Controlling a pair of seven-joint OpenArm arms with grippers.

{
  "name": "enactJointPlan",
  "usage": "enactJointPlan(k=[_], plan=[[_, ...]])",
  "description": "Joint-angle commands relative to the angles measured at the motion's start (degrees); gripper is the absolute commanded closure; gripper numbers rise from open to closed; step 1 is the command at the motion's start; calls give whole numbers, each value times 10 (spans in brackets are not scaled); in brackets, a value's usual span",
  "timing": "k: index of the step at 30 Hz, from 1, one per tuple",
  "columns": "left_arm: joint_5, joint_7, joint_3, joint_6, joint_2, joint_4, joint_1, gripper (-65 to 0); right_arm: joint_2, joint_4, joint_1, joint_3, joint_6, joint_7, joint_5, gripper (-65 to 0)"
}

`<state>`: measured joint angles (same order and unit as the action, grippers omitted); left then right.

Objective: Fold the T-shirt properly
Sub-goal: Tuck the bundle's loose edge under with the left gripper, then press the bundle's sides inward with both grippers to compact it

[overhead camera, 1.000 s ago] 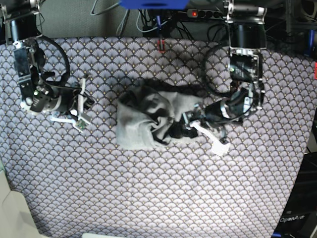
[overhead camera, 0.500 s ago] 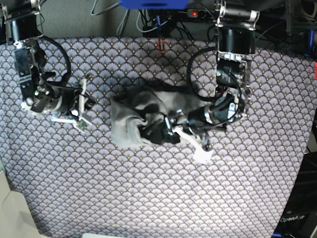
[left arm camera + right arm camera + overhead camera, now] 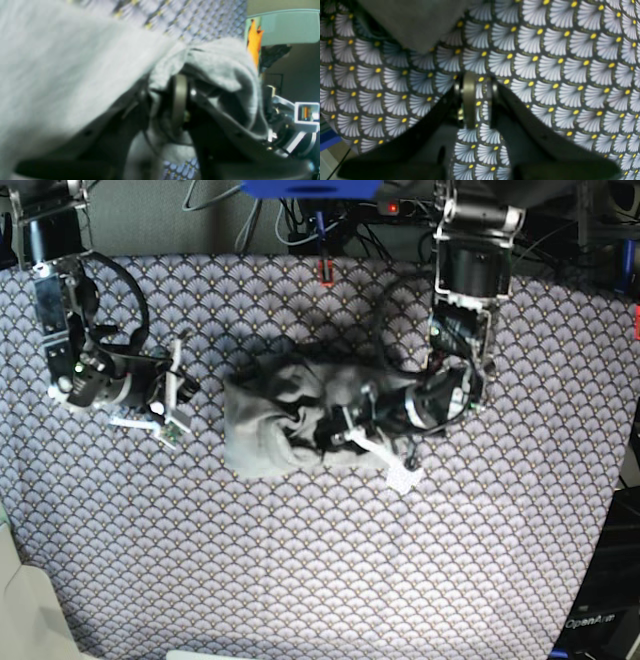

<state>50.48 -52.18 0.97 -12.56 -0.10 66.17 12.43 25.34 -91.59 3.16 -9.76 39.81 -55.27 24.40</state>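
Observation:
The light grey T-shirt lies crumpled in a heap at the middle of the scallop-patterned cloth. My left gripper is pushed into the heap's right side. In the left wrist view the left gripper has its jaws drawn together, with the T-shirt bunched over and around the fingers. My right gripper stays left of the heap, apart from it. In the right wrist view the right gripper shows only a narrow slit between its jaws, with nothing in it.
A small red object sits at the cloth's back edge, with cables and a power strip behind it. A white surface shows at the front left corner. A plain grey patch lies ahead of the right gripper.
My left arm has slid left into the T-shirt and its jaws have closed on the fabric. The heap has bunched up and shifted slightly left. The right arm has barely moved.

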Motion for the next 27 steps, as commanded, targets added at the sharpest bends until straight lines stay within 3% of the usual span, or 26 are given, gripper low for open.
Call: enactJointPlan(k=[1,3,16,22,27], plan=[[12,1,-2,-8,2,9,11,-64,5,-10,10,4,2,8,8,-103],[14,1,-5,-8,2,7,19,0,5,-10,10,4,2,7,8,-103],[18,-25,0,-8,-12,115,4,0,5,-9,6,4,2,7,8,-103],[49,-72,83,-3,-21,155,-22,0,0,-9,6,4,2,8,8,-103],[57,-96,140,-7,-63,177,-43,0,-4,-9,6,4,2,8,8,-103]])
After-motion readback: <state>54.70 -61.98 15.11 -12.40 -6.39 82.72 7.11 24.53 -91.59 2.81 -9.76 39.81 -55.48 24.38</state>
